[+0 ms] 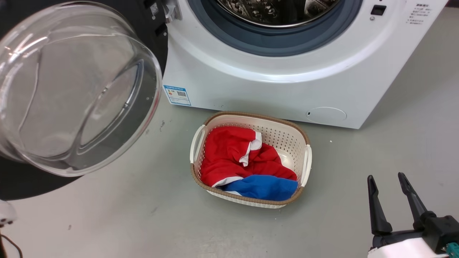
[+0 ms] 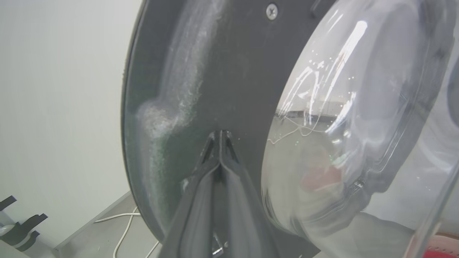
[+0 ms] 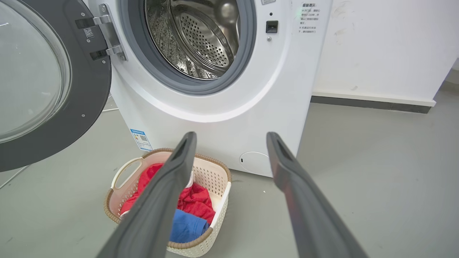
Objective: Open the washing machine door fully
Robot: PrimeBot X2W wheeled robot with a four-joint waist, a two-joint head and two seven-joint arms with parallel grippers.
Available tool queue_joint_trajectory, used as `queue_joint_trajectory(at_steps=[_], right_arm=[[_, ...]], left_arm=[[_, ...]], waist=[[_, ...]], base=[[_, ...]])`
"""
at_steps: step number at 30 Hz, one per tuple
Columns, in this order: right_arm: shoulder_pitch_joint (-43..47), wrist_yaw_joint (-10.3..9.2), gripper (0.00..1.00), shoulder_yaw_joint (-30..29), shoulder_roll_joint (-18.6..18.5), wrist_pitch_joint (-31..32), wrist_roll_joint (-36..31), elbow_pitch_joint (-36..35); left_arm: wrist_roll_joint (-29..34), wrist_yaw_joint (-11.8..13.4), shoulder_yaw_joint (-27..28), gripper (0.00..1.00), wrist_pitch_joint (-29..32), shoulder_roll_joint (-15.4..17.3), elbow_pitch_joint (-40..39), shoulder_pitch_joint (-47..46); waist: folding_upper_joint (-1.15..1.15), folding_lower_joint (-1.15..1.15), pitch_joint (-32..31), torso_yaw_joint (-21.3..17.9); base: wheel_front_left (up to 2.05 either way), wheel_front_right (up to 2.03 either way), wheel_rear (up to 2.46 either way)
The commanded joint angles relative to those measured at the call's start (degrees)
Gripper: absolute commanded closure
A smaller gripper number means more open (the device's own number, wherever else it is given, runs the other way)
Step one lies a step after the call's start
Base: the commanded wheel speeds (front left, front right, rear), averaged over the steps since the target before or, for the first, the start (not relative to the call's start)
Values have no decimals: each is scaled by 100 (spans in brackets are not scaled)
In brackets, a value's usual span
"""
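Observation:
The washing machine door (image 1: pixel 71 89) stands swung out to the left of the white washing machine (image 1: pixel 272 89), its clear glass bowl bulging toward me. In the left wrist view my left gripper (image 2: pixel 219 133) is shut, its tips together against the dark inner rim of the door (image 2: pixel 222 71), beside the glass bowl (image 2: pixel 340 125). My right gripper (image 1: pixel 386 176) hangs open at the lower right, holding nothing and well away from the machine. The right wrist view looks between the right gripper (image 3: pixel 231 138) fingers at the open steel drum (image 3: pixel 200 36) and the door (image 3: pixel 86 89) on its hinge.
A cream laundry basket (image 1: pixel 306 157) with red and blue clothes sits on the grey floor in front of the machine. A white cable (image 2: pixel 123 229) lies on the floor behind the door. A white wall with a dark skirting (image 3: pixel 373 104) runs to the machine's right.

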Motion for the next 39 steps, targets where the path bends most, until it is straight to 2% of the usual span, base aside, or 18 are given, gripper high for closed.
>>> queue_joint_trajectory(at_steps=[1, 15, 26, 31, 39], right_arm=[[-112, -1, 0, -13, 7, -13, -26, -21], [-264, -1, 0, -30, 6, -13, -33, -1], [-231, -1, 0, -33, 7, -12, 17, 36], [-169, -1, 0, -7, 7, -13, 82, 75], [-32, -1, 0, -27, 6, -12, 220, 77]], left_arm=[[-20, -18, 91, 100, -11, 129, 134, -205], [91, -179, 276, 100, -8, 420, 1231, -828], [230, -291, 436, 100, -10, 470, 1550, -908], [321, -352, 530, 100, -13, 406, 1235, -652], [487, -466, 619, 100, -13, -52, -180, 87]], waist=[[0, 0, 75, -63], [0, 0, 231, -202], [0, 0, 134, -259], [0, 0, -40, -314], [0, 0, -458, -445]], base=[[0, 0, 0], [0, 0, 0], [0, 0, 0], [0, 0, 0], [0, 0, 0]])
